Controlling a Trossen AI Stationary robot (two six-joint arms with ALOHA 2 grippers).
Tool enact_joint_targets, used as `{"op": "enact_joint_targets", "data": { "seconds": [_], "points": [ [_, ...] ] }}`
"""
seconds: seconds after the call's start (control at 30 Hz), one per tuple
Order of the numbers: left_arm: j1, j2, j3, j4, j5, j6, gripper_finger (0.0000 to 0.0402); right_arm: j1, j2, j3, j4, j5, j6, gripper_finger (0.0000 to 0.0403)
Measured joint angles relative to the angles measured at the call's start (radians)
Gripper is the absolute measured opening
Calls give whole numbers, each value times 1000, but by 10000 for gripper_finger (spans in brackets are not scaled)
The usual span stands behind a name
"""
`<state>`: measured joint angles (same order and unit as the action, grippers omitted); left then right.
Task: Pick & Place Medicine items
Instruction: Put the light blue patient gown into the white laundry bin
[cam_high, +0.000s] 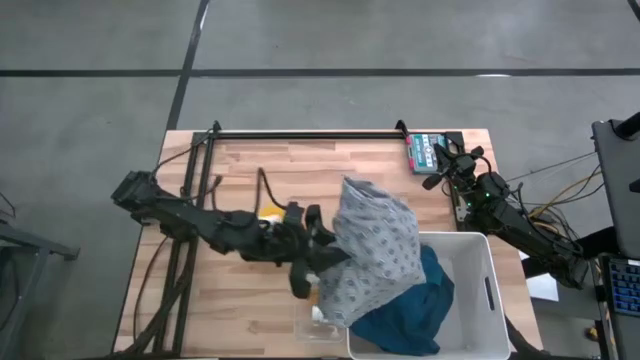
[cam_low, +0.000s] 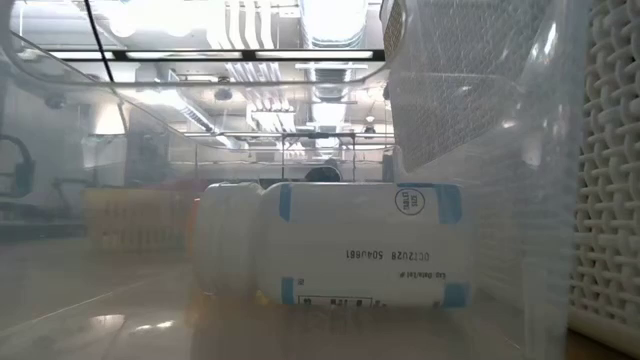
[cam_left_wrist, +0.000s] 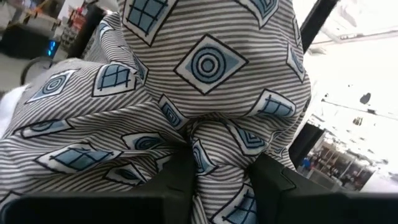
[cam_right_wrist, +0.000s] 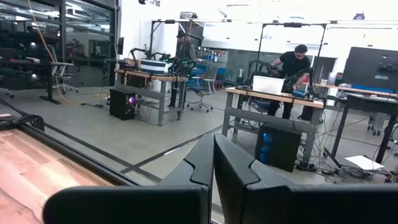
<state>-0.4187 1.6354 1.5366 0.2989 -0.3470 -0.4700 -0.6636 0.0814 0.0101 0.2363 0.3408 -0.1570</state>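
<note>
Left gripper (cam_high: 322, 243) mid-table, fingers (cam_left_wrist: 180, 180) pinched narrow on fold of grey patterned cloth (cam_high: 372, 250), holding it raised, draped toward white basket (cam_high: 490, 290).

Blue cloth (cam_high: 415, 310) lies in basket.

Right gripper (cam_right_wrist: 213, 163) parked near far right corner of table (cam_high: 240, 165), fingers pressed together, empty.

White medicine bottle with blue bands (cam_low: 340, 245) lies on side near front edge, seemingly inside clear container (cam_low: 480, 100).

Advice: keep pinch firm, lift cloth high so hem clears items, carry over basket rim before release. Orange item possibly glimpsed beside left arm; unsure.

Wood table (cam_high: 250, 165): white bin (cam_high: 480, 290), green box (cam_high: 425, 152).
</note>
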Motion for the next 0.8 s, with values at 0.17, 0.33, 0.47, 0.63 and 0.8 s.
{"op": "enact_joint_targets", "data": {
  "seconds": [0.17,0.33,0.47,0.63,0.8],
  "points": [
    [3,78,113,-19,3,59,98,0,0,0,0,0,0,8],
    [7,142,171,-42,3,59,98,0,0,0,0,0,0,8],
    [15,172,194,-36,3,60,98,0,0,0,0,0,0,8],
    [31,205,208,-36,0,62,98,0,0,0,0,0,0,8],
    [47,230,210,-36,1,54,98,0,0,0,0,0,0,8]
  ]
}}
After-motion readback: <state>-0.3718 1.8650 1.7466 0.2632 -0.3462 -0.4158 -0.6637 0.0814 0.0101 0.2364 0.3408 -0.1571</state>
